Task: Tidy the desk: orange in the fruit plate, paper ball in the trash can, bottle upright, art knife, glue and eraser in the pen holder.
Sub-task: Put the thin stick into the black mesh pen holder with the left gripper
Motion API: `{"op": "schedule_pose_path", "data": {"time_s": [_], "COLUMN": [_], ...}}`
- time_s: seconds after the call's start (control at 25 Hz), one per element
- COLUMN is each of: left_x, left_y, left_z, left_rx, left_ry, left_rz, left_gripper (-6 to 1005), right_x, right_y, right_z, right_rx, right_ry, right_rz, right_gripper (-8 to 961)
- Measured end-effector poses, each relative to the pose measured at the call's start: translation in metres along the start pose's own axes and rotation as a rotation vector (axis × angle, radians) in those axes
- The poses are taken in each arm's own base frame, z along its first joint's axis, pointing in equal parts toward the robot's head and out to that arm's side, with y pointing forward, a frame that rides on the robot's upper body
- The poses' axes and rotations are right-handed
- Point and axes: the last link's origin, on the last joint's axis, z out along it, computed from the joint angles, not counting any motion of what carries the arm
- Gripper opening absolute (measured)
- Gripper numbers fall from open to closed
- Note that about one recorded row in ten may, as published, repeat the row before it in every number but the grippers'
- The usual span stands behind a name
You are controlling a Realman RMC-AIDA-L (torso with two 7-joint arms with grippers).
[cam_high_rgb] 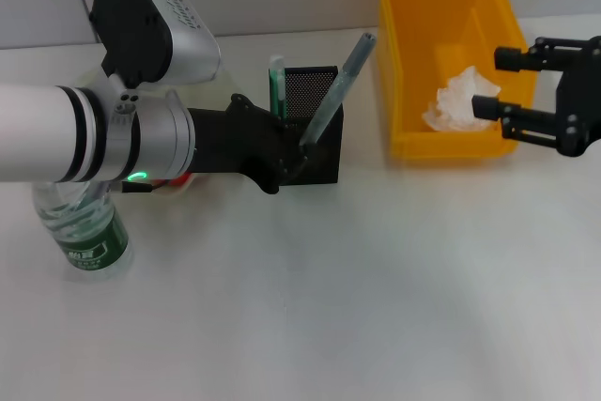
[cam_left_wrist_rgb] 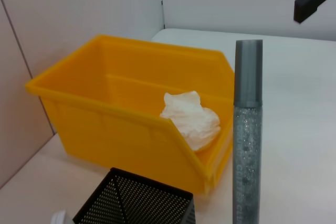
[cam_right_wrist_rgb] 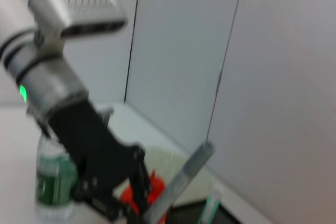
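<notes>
My left gripper point(cam_high_rgb: 299, 152) is shut on the lower end of the grey glitter glue point(cam_high_rgb: 338, 91), which leans over the black mesh pen holder point(cam_high_rgb: 317, 91). The glue point(cam_left_wrist_rgb: 247, 129) stands upright on the right side of the left wrist view. A slim green art knife point(cam_high_rgb: 276, 86) stands in the holder. The paper ball point(cam_high_rgb: 460, 100) lies inside the yellow trash can point(cam_high_rgb: 399, 63). My right gripper point(cam_high_rgb: 500, 84) hangs open at the can's right side. The bottle point(cam_high_rgb: 89, 232) stands upright at the left. The orange point(cam_right_wrist_rgb: 152, 192) rests on the pale fruit plate point(cam_right_wrist_rgb: 170, 158) behind my left arm. The eraser is out of view.
My left arm point(cam_high_rgb: 94, 133) stretches across the left half of the desk and hides most of the plate in the head view. The wall stands close behind the pen holder and trash can. White desk surface point(cam_high_rgb: 376, 307) spreads across the front.
</notes>
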Motion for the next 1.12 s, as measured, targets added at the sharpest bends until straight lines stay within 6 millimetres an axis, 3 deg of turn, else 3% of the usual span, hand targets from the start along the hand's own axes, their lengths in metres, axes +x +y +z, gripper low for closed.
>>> {"op": "schedule_pose_path", "data": {"time_s": [0.52,1.12], "left_x": [0.0,0.002], "left_y": [-0.002,-0.001], "left_z": [-0.001,-0.001], "left_rx": [0.019,0.008], "left_ry": [0.028,0.025], "left_rz": [-0.023,-0.012], "left_gripper": [162,162], "right_x": [0.006,0.012], "right_y": [0.0,0.006], "right_z": [-0.004,-0.006], "right_rx": [0.011,-0.005], "right_ry": [-0.13,-0.139], "right_rz": [0.059,0.082], "right_gripper": [575,576]}}
